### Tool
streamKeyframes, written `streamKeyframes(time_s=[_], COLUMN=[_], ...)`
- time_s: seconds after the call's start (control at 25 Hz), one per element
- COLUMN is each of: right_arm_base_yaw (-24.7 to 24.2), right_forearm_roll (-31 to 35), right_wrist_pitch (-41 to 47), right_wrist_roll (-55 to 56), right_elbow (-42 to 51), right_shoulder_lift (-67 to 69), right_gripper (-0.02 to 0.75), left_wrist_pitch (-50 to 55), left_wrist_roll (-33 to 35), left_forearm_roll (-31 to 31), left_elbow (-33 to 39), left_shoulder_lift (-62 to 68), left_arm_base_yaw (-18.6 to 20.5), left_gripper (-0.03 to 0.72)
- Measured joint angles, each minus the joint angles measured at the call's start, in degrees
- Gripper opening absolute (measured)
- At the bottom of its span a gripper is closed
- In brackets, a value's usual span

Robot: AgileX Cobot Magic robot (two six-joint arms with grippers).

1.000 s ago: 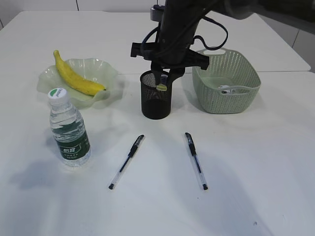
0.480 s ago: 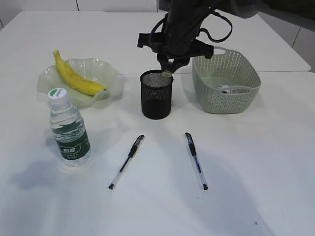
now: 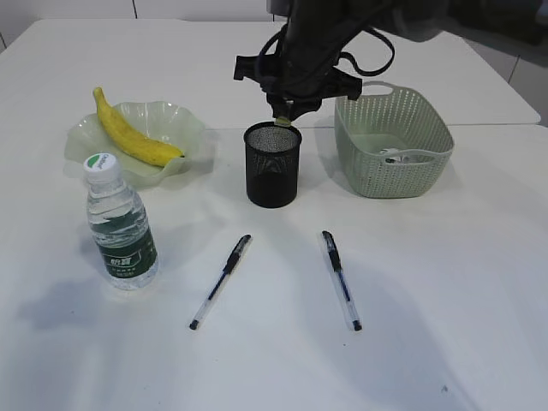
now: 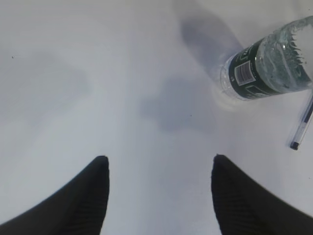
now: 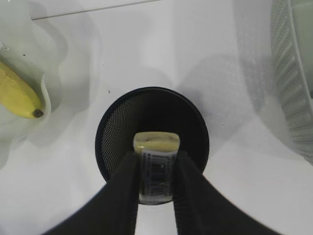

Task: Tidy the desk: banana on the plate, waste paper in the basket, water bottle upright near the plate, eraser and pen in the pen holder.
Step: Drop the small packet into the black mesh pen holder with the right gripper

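While I held the right gripper [image 5: 155, 178] above the pen holder [image 3: 272, 164], I took stock of the desk. By my reading most of the tidying was done: the banana [image 3: 130, 133] lay on the pale green plate [image 3: 184, 124], the water bottle [image 3: 120, 224] stood upright just in front of that plate, and something white and crumpled, which I took for the waste paper [image 3: 402, 156], sat inside the basket [image 3: 394, 145]. What remained was the stationery. The eraser [image 5: 156, 161] was pinched between my right fingers [image 5: 124, 183], narrow on its sleeve, hanging directly over the open mouth of the black mesh cup but not yet inside it, so I judged its release to be the step in hand. Two pens were left on the table: one pen [image 3: 220, 281] lying aslant in front of the holder toward the bottle, the other pen [image 3: 341, 279] well apart to its right. The eraser looked like a small pale yellowish block with rounded corners, wrapped in a printed sleeve carrying dark stripes like a barcode, its bare end pointing down at the cup. My left gripper [image 4: 159, 169] hung with its fingers spread wide, holding nothing, over bare table near the bottle.
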Motion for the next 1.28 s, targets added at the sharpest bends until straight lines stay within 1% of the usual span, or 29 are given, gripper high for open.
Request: streamKeyframes(time_s=[0.56,0.72,0.96,1.16,1.28], right_arm_base_yaw=[0.0,0.0,0.0,0.0,0.0], right_forearm_roll=[-0.3,-0.3,-0.3,-0.3,-0.3], right_wrist_pitch=[-4.7,-5.1,-5.9,-6.2,-6.2], right_wrist_roll=[-0.1,-0.1,-0.1,-0.1,-0.1], right_elbow=[0.0,0.0,0.0,0.0,0.0], right_shoulder_lift=[2.2,2.2,2.2,2.2,2.2], right_gripper=[0.147,0.16,0.208,0.303,0.335], left_wrist_pitch=[0.0,0.0,0.0,0.0,0.0], left_wrist_roll=[0.0,0.0,0.0,0.0,0.0], left_forearm_roll=[0.0,0.0,0.0,0.0,0.0], left_elbow=[0.0,0.0,0.0,0.0,0.0], left_shoulder_lift=[0.0,0.0,0.0,0.0,0.0], left_arm_base_yaw=[0.0,0.0,0.0,0.0,0.0], left_gripper=[0.465,0.465,0.465,0.465,0.465])
